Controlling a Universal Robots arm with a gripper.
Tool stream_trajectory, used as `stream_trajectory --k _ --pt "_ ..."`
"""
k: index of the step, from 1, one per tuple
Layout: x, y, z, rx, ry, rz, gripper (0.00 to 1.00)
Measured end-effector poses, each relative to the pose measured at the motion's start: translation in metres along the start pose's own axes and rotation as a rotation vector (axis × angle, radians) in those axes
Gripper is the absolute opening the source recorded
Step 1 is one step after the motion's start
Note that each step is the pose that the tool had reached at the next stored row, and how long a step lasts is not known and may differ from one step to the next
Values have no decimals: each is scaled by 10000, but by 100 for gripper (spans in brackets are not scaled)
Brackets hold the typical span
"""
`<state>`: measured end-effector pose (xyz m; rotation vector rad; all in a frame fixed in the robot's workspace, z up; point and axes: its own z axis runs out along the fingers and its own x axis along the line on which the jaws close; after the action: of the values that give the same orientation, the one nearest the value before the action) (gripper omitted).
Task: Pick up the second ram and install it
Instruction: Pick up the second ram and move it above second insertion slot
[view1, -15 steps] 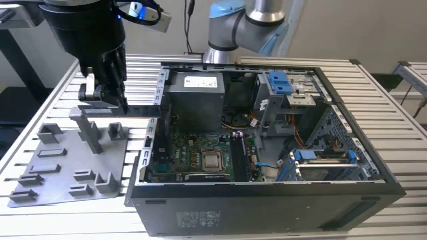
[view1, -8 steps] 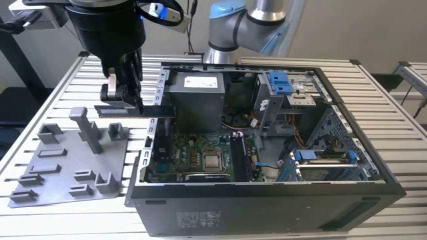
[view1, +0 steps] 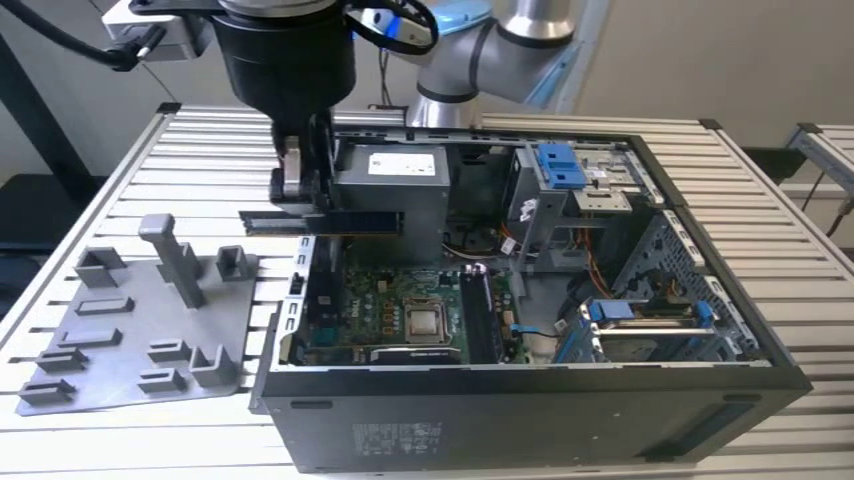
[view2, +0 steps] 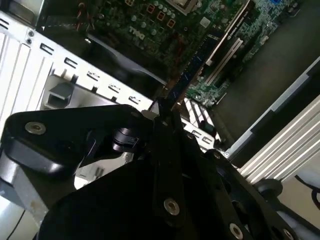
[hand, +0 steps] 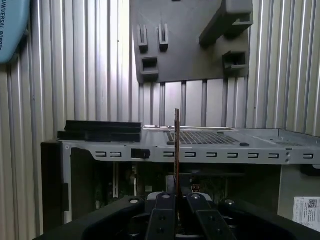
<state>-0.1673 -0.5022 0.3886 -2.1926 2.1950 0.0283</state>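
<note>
Scene: an open desktop computer case lies on a slatted metal table, with a grey fixture plate beside it on the exterior view's left.

Gripper: the gripper is clamped on the second ram. In the first wrist view, black fingers press each flat face of the stick.

Where the stick is: held in the air over the case's fixture-side wall, above the motherboard and touching none of it. The grey power supply sits just behind.

Long axis: level, running along the exterior view's left-right. One end points out toward the fixture plate, the other in toward the power supply. The board stands on edge.

Slots: the long black memory slots beside the processor socket run far-to-near, so the stick appears to lie across their line.

Doing it well: the stick's length probably has to match the slot's line, with the contact edge down and level. Even pressure along it should avoid a tilted seat.
</note>
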Motion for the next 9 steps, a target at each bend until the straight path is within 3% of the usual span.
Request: stream_trajectory --k 9 --pt "0 -409 6 0 0 0 14"
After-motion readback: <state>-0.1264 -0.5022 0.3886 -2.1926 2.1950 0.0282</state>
